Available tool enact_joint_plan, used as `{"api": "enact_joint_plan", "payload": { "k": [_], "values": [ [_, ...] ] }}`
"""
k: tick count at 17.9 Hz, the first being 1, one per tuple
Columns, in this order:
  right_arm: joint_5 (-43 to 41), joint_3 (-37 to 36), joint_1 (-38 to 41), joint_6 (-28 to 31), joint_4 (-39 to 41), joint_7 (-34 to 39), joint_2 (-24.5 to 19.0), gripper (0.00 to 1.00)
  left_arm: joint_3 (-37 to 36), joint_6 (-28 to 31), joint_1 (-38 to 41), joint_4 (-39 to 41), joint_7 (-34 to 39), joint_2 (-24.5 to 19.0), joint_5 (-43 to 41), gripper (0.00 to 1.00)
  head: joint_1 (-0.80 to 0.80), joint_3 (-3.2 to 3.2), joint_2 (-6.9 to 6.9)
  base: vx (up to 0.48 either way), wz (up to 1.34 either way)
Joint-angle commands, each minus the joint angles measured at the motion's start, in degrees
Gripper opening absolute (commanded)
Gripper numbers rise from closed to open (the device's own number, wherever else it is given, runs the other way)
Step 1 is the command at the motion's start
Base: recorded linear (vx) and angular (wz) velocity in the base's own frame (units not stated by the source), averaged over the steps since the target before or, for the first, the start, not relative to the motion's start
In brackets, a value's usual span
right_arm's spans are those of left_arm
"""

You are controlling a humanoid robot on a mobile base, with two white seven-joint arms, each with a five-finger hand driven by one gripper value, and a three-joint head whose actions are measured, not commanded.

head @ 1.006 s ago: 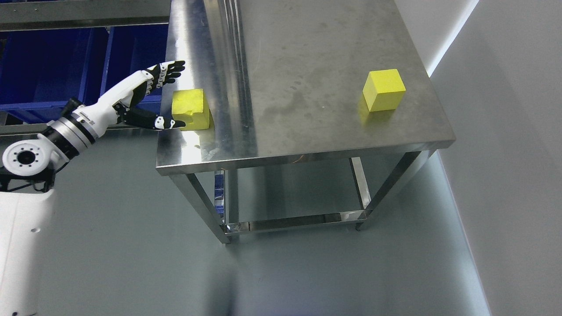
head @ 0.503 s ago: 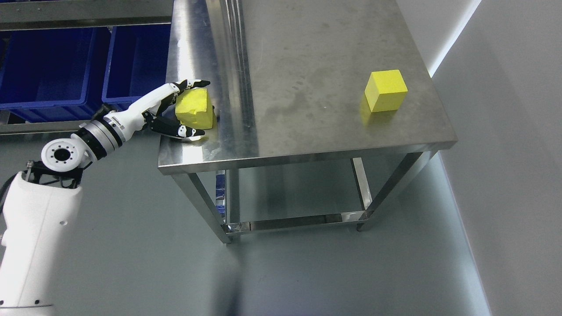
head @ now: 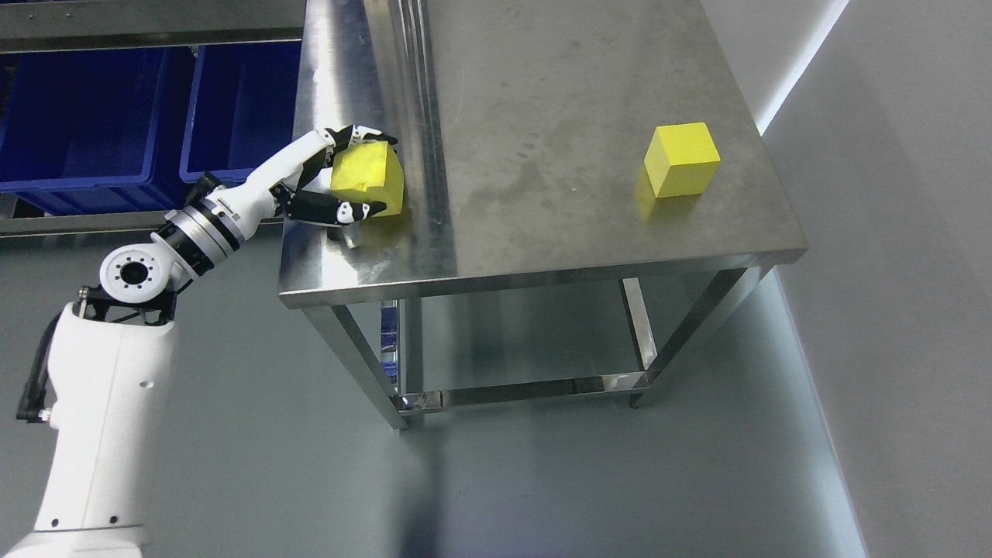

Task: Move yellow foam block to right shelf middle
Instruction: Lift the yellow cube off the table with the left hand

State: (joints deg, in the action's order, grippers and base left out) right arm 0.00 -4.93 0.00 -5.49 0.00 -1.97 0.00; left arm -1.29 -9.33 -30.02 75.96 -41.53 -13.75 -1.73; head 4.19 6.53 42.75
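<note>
A yellow foam block (head: pixel 370 179) sits on the left part of a steel table (head: pixel 542 93), close to a ridge running down the top. My left hand (head: pixel 358 175) is shut on this block, fingers curled over its top and thumb under its near side. The white left arm (head: pixel 217 217) comes in from the lower left. A second yellow foam block (head: pixel 682 160) stands alone near the table's right edge. The right arm is out of view.
Two blue bins (head: pixel 116 124) sit on a low shelf at the far left, behind my arm. The table's front edge (head: pixel 542 271) is near the held block. A grey wall (head: pixel 914 232) stands to the right. Grey floor lies below.
My left hand has closed around the block and moved it right, toward the ridge. The arm has reached further in from the left.
</note>
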Motion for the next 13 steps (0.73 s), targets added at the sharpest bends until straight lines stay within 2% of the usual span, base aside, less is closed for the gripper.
{"api": "enact_joint_plan", "payload": {
  "k": [1,3,5,7,10,13],
  "values": [
    [0.18,0.0,0.09,0.04,1.0,0.03,1.0,1.0,13.94,-0.16,-2.24,2.09,2.05,12.75,7.24,0.45,0.0,0.0,0.0,-0.001,0.02],
    [0.18,0.0,0.09,0.04,1.0,0.03,1.0,1.0,13.86,-0.43,-2.33,2.09,11.41,12.75,15.15,0.45,0.0,0.0,0.0,-0.007,0.04],
    [0.18,0.0,0.09,0.04,1.0,0.03,1.0,1.0,13.95,-0.78,-2.24,2.09,22.22,12.75,16.06,0.47,0.0,0.0,0.0,-0.016,0.11],
    [0.18,0.0,0.09,0.04,1.0,0.03,1.0,1.0,13.86,0.7,-1.28,2.35,28.23,12.75,15.97,0.47,0.0,0.0,0.0,-0.016,0.22],
    [0.18,0.0,0.09,0.04,1.0,0.03,1.0,1.0,14.91,7.2,-0.48,5.68,30.01,12.75,15.97,0.47,0.0,0.0,0.0,-0.006,0.37],
    [0.18,0.0,0.09,0.04,1.0,0.03,1.0,1.0,15.0,8.19,-0.39,7.27,29.84,12.75,16.06,0.47,0.0,0.0,0.0,0.035,0.54]
  ]
}}
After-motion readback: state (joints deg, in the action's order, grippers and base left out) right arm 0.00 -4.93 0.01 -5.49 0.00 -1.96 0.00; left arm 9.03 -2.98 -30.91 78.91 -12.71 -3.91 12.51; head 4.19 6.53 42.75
